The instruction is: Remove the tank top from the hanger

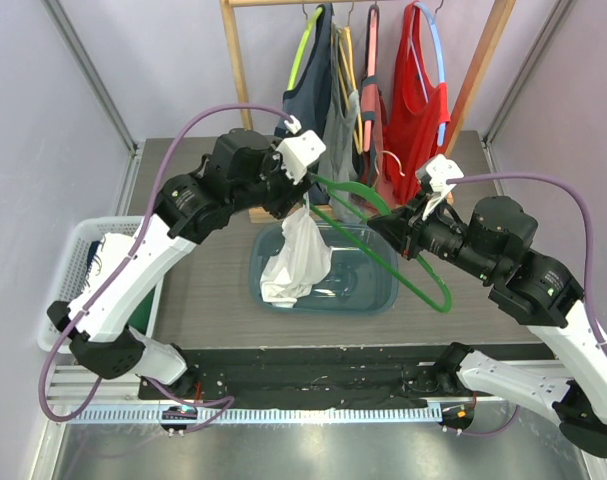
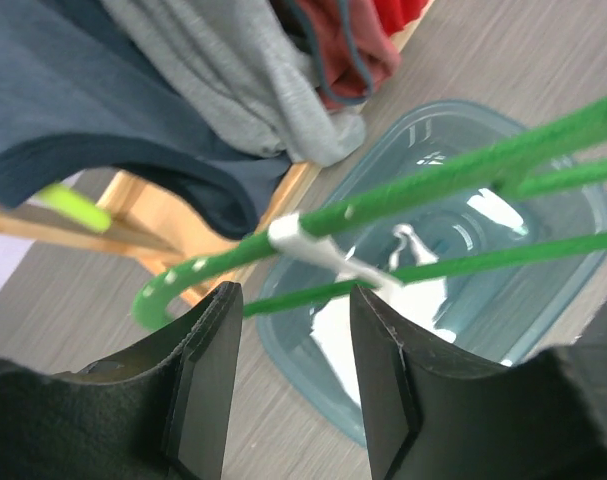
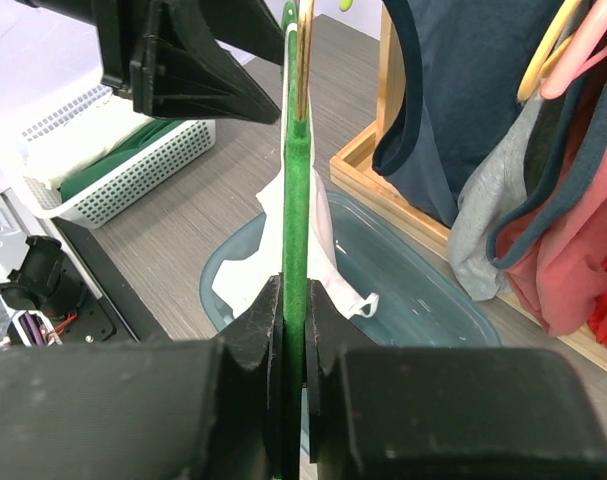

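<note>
Right tool (image 3: 295,305) clamped shut on green hanger (image 3: 295,200). White tank top (image 1: 298,258) hangs by strap (image 2: 318,250) near hanger end, over blue tub (image 1: 373,292). Left tool (image 2: 293,300) half open, empty. Advise: pinch strap, draw off hanger end, hanger held steady.

I am wearing white shells over black joints on my left arm (image 1: 133,275) and my right arm (image 1: 558,300). A purple cable (image 1: 233,108) is looping off each one. White camera blocks (image 1: 301,152) are sitting at my wrists. My fingers (image 2: 208,390) are showing as flat, matt black slabs.
</note>
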